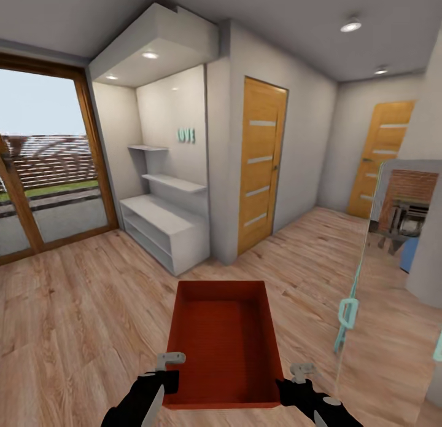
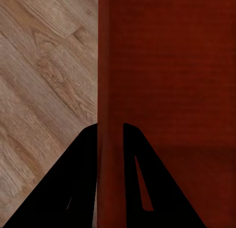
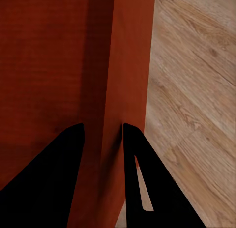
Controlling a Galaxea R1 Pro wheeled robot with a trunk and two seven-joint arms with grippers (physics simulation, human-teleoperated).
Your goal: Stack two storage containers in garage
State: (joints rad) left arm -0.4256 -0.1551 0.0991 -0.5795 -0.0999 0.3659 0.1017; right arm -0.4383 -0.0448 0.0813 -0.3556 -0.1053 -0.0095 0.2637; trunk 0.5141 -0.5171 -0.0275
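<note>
Left end effector [image 2: 110, 132]: closed over the left side wall of the storage container [image 1: 222, 341], one finger inside, one outside.
Right end effector [image 3: 102, 130]: clamped likewise on the right wall.
Storage container: held between both arms above the wood plank floor [image 1: 73, 304], open top up.

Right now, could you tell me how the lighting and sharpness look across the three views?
Head view: evenly lit by ceiling spotlights, wide-angle stretch at the edges, slightly soft; storage container in plain light. Left wrist view: left gripper fingers are featureless black silhouettes over the container wall. Right wrist view: the same for the right gripper, container interior shadowed.
</note>
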